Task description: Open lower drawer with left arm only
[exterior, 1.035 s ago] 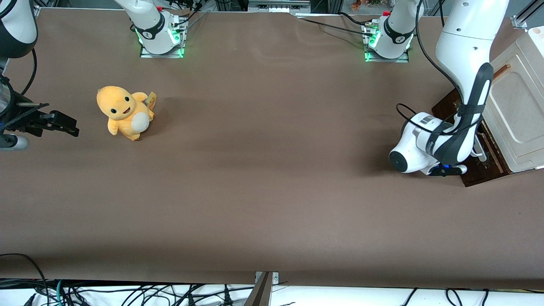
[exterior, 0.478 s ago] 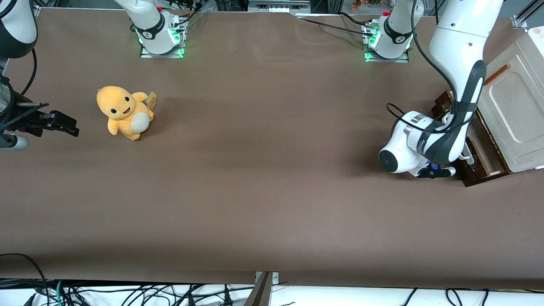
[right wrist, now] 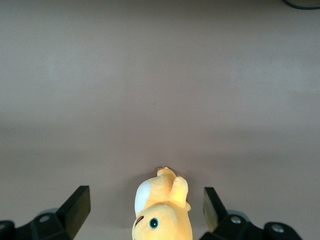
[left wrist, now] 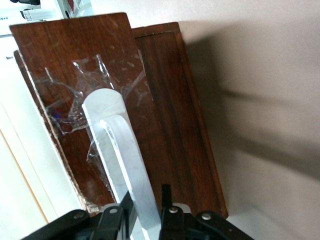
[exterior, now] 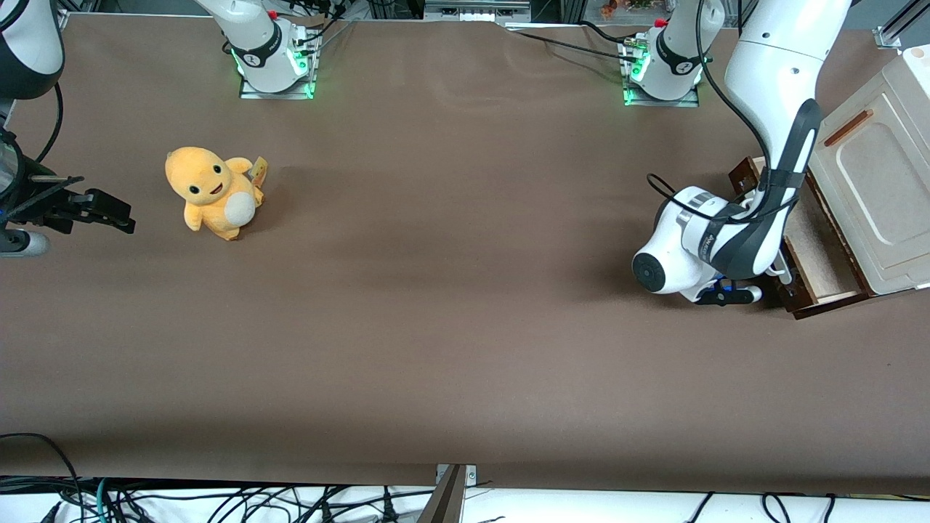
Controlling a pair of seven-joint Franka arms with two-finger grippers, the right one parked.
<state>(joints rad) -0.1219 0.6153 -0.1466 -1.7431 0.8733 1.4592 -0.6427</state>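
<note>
The lower drawer (exterior: 817,250) stands pulled partway out of the cream cabinet (exterior: 883,211), so its pale beige inside shows. In the left wrist view its dark brown wooden front (left wrist: 65,65) carries a white bar handle (left wrist: 120,145). The left arm (exterior: 770,73) reaches down in front of the drawer, its round white wrist (exterior: 672,250) low over the table. My gripper (left wrist: 145,200) is shut on the white bar handle, one black finger (left wrist: 120,205) on each side of the bar. In the front view the wrist hides most of the gripper.
The cabinet's cream panel has an orange-brown slot handle (exterior: 848,127) above the drawer. A yellow plush toy (exterior: 212,192) sits toward the parked arm's end of the table. Brown tabletop (exterior: 450,290) spreads between them.
The left arm has drawn back toward the parked arm's end with the handle in its grip. The drawer has slid out with it, and more of the beige inside shows.
</note>
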